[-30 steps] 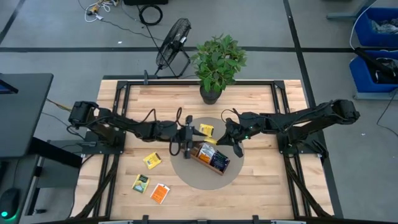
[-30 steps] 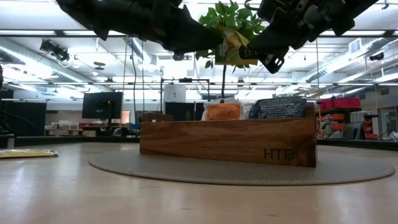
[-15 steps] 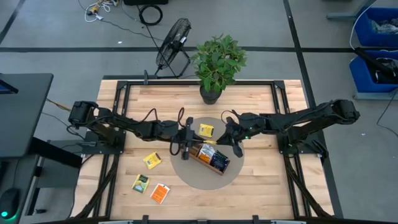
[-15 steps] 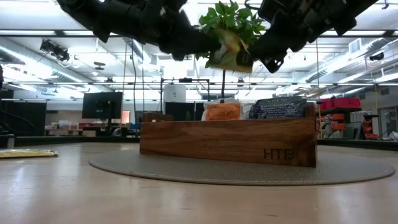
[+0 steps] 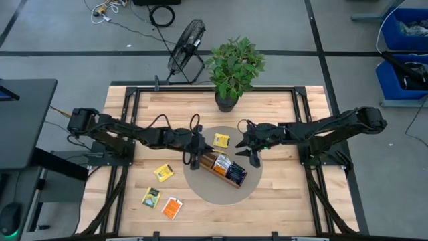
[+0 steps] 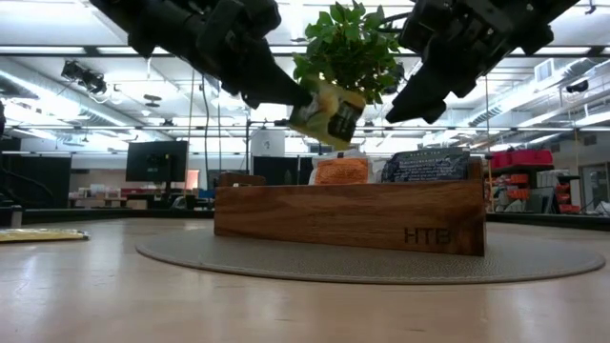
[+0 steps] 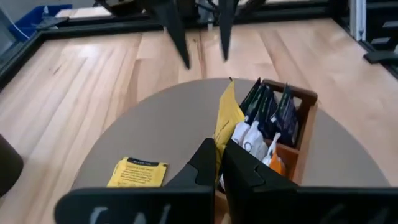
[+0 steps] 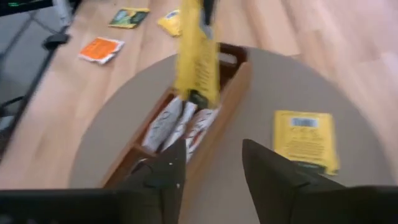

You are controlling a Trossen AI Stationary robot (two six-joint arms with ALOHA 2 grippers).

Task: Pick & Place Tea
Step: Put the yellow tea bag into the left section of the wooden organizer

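- The left arm reaches from the left edge of the bench (image 5: 281, 107) toward its middle, stretched low and nearly straight.
- The left gripper (image 5: 194, 148) hangs above the near end of the wooden tray (image 5: 223, 169); its fingers (image 7: 202, 163) are pinched together on a yellow sachet (image 6: 329, 112), held edge-on and tilted, in the air above the tray and clear of it.
- Three loose sachets lie flat on the bare wood at the left front: a yellow one (image 5: 164, 173), a yellow-green one (image 5: 151, 197) and an orange one (image 5: 172, 208), the last two just beside each other.
- A round grey mat (image 5: 200, 189) lies at the bench's middle, with the long brown tray set slantwise on it.
- The tray holds sachets standing on edge: orange and white ones in one part, dark blue ones (image 5: 236, 173) in the part farther right.
- Another yellow sachet (image 5: 221, 140) lies flat on the mat, just behind the tray.
- The right arm comes in from the right edge, likewise stretched low; the right gripper (image 5: 251, 148) hovers over the mat beside the tray, its fingers (image 8: 270, 177) spread apart and holding nothing.
- A potted green plant (image 5: 234, 70) stands at the back edge, with a black wire fan (image 5: 186, 41) on the floor beyond.
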